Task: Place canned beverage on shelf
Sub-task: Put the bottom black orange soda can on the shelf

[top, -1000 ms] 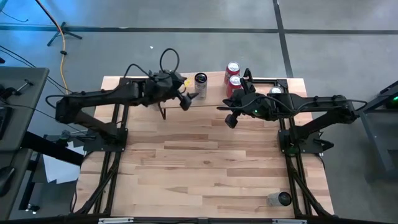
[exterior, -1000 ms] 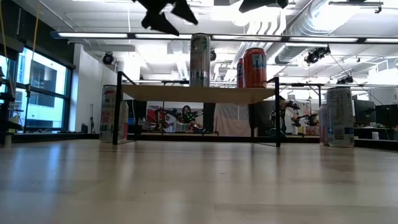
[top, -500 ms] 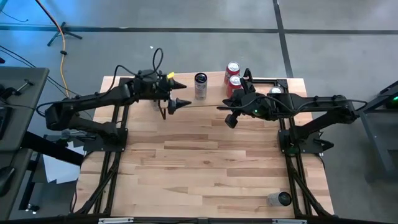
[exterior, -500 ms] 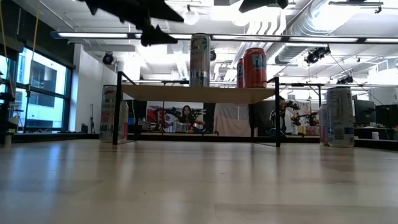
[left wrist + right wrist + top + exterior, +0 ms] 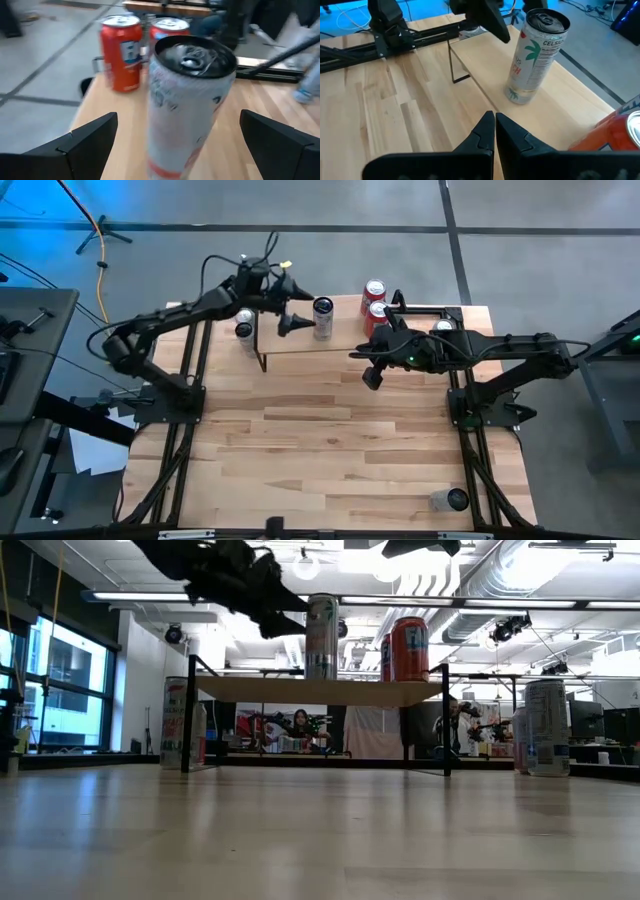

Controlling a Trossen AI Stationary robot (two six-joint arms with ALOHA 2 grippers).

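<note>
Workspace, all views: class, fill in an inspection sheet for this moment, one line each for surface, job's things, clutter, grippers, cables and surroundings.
Surface: wooden table, mostly bare planks.
Job's things: shelf at the far edge; a silver can and two red cans stand upright on it.
Clutter: two cans left of the shelf, two cans right of the shelf, one can near the front right corner.
Grippers: left gripper open, level with the silver can, not gripping it; right gripper shut, empty, above the table.
Cables: yellow cable on the floor; black loops on the left arm.
Surroundings: grey floor.
</note>
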